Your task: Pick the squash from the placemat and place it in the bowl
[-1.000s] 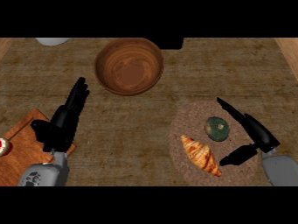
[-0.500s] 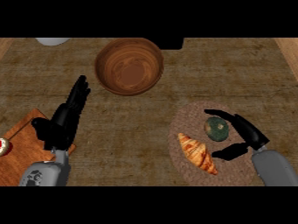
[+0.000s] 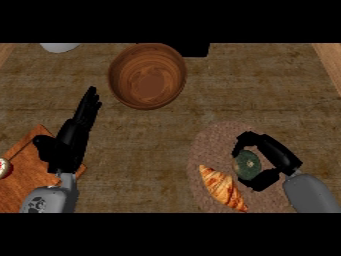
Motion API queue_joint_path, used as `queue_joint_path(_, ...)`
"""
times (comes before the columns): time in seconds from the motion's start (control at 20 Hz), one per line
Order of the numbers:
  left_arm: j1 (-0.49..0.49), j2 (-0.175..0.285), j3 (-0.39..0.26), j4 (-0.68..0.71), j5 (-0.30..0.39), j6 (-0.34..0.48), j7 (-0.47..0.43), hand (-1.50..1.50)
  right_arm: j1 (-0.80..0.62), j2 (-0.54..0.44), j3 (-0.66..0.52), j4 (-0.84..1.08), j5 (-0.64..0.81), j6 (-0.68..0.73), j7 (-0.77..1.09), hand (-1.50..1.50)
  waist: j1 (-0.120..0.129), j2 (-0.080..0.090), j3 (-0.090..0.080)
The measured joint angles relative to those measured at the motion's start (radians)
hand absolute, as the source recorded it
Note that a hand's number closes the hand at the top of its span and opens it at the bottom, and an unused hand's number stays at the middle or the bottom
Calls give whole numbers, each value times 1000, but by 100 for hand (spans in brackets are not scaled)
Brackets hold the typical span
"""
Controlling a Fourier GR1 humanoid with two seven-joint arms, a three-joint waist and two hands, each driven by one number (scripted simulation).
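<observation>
Right hand (image 3: pixel 276 152) curled round squash (image 3: pixel 245 164) on placemat (image 3: pixel 210 142), beside croissant (image 3: pixel 221 185); left hand (image 3: pixel 69 142) with straight fingers over desk (image 3: pixel 225 100), bowl (image 3: pixel 147 75) well apart

The squash (image 3: pixel 247 164) is small, round and dark green, with a pale spot on its top. It lies on the right half of the placemat (image 3: pixel 210 142), a round, woven brown mat at the counter's near right. The right hand (image 3: pixel 278 153) curls around it. The bowl (image 3: pixel 148 75) is wooden and brown, upright, well apart at the far middle.
</observation>
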Motion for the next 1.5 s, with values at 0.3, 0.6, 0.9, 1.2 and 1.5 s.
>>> queue_joint_path(0.3, -7, -11, -21, -3, -7, -6, 3, 0, -46, 174, 55, -41, -62, -159, 256, 150, 33, 4, 2)
queue_joint_path(0.6, -29, -23, -50, 9, -5, -29, 3, 0, -158, 240, 114, -76, -161, -408, 464, 150, 111, 11, 8)
queue_joint_path(0.9, -53, -35, -81, 28, -11, -46, 5, 0, -332, 256, 217, -120, -165, -700, 637, 150, 161, 7, 4)
queue_joint_path(1.2, -86, -40, -87, 52, -17, -49, 11, 0, -544, 259, 321, -87, -67, -922, 875, 150, 173, 3, -3)
queue_joint_path(1.5, -98, -43, -88, 70, -21, -48, 13, 0, -784, 260, 370, 27, 27, -1000, 1170, 150, 173, 0, -6)
